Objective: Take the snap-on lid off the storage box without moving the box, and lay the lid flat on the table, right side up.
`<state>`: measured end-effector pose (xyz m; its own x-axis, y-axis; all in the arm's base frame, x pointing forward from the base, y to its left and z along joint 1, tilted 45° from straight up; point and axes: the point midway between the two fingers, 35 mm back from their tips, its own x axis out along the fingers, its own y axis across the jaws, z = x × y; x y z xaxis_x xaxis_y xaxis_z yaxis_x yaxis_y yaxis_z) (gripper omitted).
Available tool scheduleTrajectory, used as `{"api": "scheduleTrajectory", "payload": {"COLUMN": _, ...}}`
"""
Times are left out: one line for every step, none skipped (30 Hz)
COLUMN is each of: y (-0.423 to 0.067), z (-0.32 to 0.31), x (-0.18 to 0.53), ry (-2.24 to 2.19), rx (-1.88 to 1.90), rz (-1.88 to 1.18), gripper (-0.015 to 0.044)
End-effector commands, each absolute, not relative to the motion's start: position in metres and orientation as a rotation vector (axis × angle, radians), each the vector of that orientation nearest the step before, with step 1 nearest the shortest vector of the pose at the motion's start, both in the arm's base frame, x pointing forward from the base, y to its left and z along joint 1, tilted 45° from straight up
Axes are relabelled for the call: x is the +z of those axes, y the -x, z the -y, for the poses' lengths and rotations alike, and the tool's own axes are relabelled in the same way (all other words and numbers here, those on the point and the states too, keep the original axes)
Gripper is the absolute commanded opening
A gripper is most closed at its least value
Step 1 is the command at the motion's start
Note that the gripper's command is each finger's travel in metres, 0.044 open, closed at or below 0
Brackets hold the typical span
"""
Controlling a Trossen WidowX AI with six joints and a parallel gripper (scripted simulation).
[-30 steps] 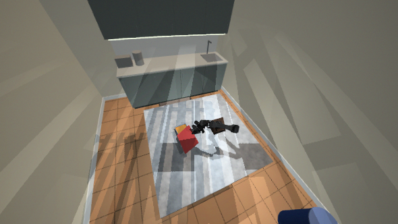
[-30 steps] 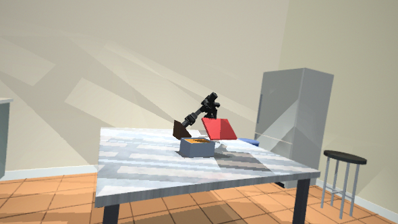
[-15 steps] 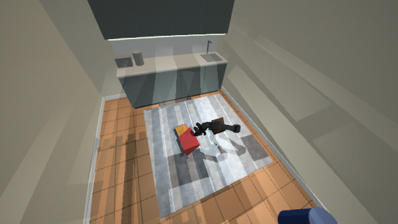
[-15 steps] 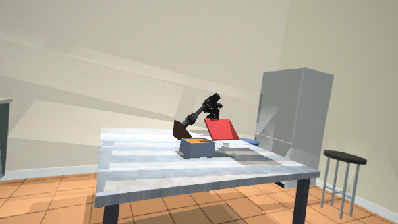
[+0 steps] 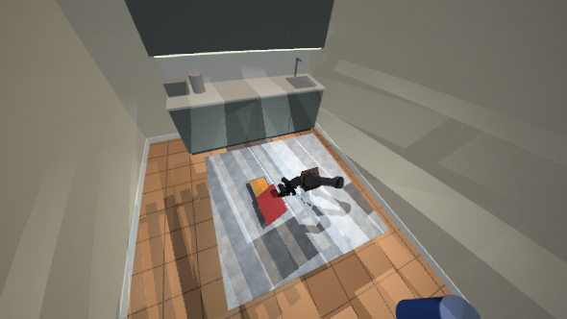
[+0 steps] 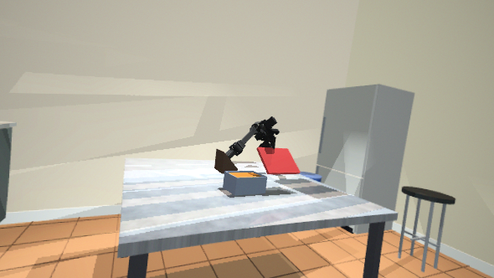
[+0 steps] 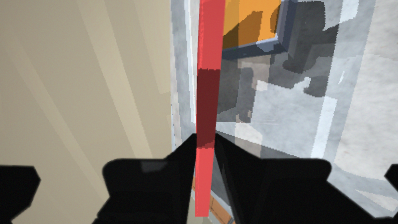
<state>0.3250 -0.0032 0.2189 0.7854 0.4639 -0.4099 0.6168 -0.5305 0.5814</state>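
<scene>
From above, red lid (image 5: 271, 206) hangs tilted partly over open box (image 5: 259, 186), not yet clear of it for set-down. Outside view: pincer (image 6: 268, 144) clenched on lid's edge, lid above surface (image 6: 176, 209). Wrist view: lid edge-on between fingers.

The lid (image 6: 278, 161) is red, the box (image 6: 244, 184) blue-grey with orange inside, the table (image 6: 176, 209) grey-and-white striped.

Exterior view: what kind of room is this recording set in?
Most likely a home kitchen. A counter with a sink runs along the far wall, a grey fridge stands in the corner, and a stool sits beside the table where the arm works.
</scene>
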Motion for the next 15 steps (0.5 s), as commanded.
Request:
{"api": "scheduleTrajectory", "payload": {"y": -0.325, "z": -0.001, "x": 0.232, "ry": -2.225, "rx": -0.252, "rz": -0.774, "gripper": 0.0000}}
{"api": "scheduleTrajectory", "payload": {"y": -0.325, "z": -0.002, "x": 0.234, "ry": -2.225, "rx": -0.252, "rz": -0.774, "gripper": 0.0000}}
{"api": "scheduleTrajectory", "payload": {"y": -0.324, "z": -0.004, "x": 0.235, "ry": -2.225, "rx": -0.252, "rz": -0.774, "gripper": 0.0000}}
{"api": "scheduleTrajectory", "payload": {"y": -0.324, "z": -0.005, "x": 0.236, "ry": -2.225, "rx": -0.251, "rz": -0.774, "gripper": 0.0000}}
{"api": "scheduleTrajectory", "payload": {"y": -0.324, "z": -0.006, "x": 0.238, "ry": -2.225, "rx": -0.251, "rz": -0.774, "gripper": 0.0000}}
{"api": "scheduleTrajectory", "payload": {"y": -0.323, "z": -0.008, "x": 0.239, "ry": -2.225, "rx": -0.251, "rz": -0.774, "gripper": 0.0000}}
{"api": "scheduleTrajectory", "payload": {"y": -0.323, "z": -0.009, "x": 0.241, "ry": -2.225, "rx": -0.251, "rz": -0.774, "gripper": 0.0000}}
{"api": "scheduleTrajectory", "payload": {"y": -0.323, "z": -0.011, "x": 0.242, "ry": -2.225, "rx": -0.251, "rz": -0.774, "gripper": 0.0000}}
{"api": "scheduleTrajectory", "payload": {"y": -0.322, "z": -0.012, "x": 0.243, "ry": -2.226, "rx": -0.251, "rz": -0.774, "gripper": 0.0000}}
{"api": "scheduleTrajectory", "payload": {"y": -0.322, "z": -0.014, "x": 0.245, "ry": -2.226, "rx": -0.251, "rz": -0.774, "gripper": 0.0000}}
{"api": "scheduleTrajectory", "payload": {"y": -0.322, "z": -0.015, "x": 0.246, "ry": -2.226, "rx": -0.251, "rz": -0.774, "gripper": 0.0000}}
{"api": "scheduleTrajectory", "payload": {"y": -0.321, "z": -0.016, "x": 0.247, "ry": -2.226, "rx": -0.251, "rz": -0.774, "gripper": 0.0000}}
{"api": "scheduleTrajectory", "payload": {"y": -0.321, "z": -0.018, "x": 0.249, "ry": -2.226, "rx": -0.251, "rz": -0.774, "gripper": 0.0000}}
{"api": "scheduleTrajectory", "payload": {"y": -0.321, "z": -0.019, "x": 0.250, "ry": -2.226, "rx": -0.251, "rz": -0.774, "gripper": 0.0000}}
{"api": "scheduleTrajectory", "payload": {"y": -0.320, "z": -0.021, "x": 0.252, "ry": -2.226, "rx": -0.251, "rz": -0.774, "gripper": 0.0000}}
